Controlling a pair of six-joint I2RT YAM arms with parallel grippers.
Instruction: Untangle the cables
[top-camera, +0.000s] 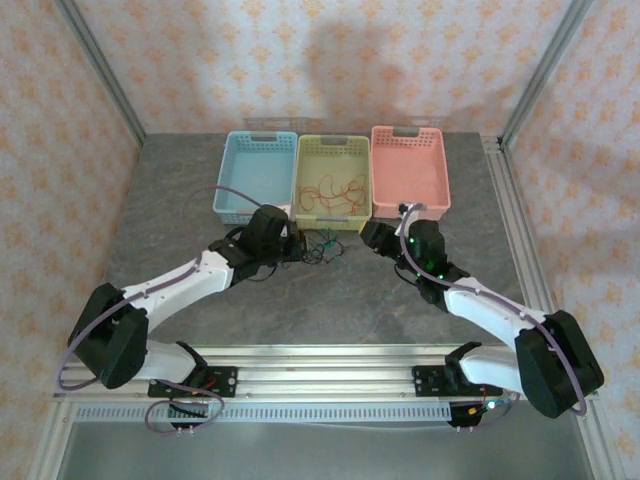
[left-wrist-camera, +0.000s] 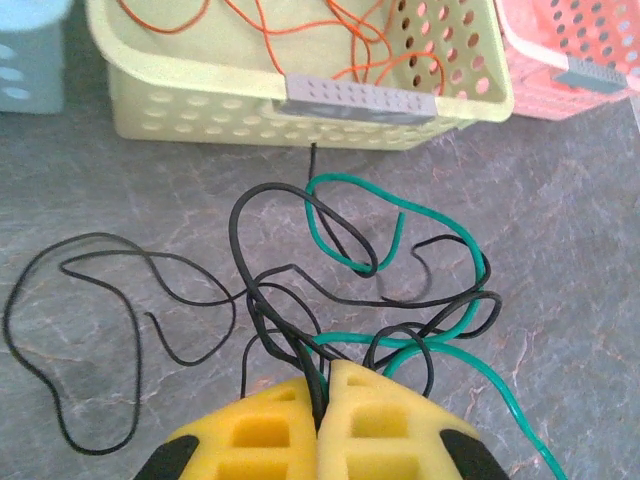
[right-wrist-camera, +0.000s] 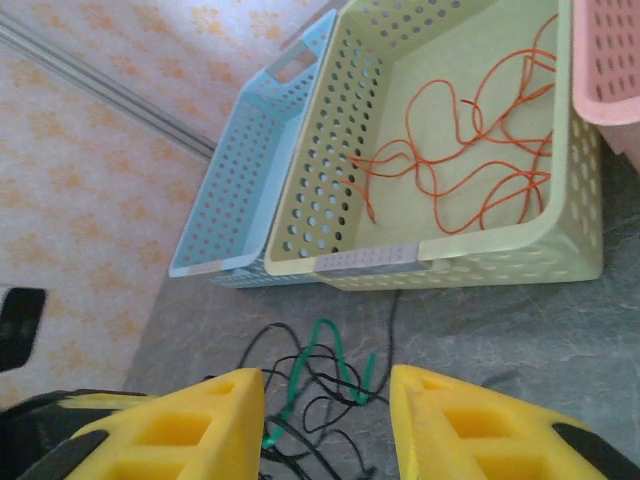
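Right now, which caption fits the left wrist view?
Left fingers shut on black cables tangled with a green cable, in front of the yellow basket.

Soft, even, bright light from above, broad dim shadow on the back wall (top-camera: 340, 60) behind the yellow basket (top-camera: 333, 141), no glare, cables (left-wrist-camera: 290, 325) before the basket sharp, left end effector (left-wrist-camera: 322, 395) nearest the lens blurred, pale colours slightly washed.

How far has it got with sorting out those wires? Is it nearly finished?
Partway, I'd guess. Done: the orange cable lies alone in the yellow basket. In hand: the left hand is pinched shut on the black cables at the knot; the right hand hangs open nearby. Left: the green cable is looped through the black ones on the table.
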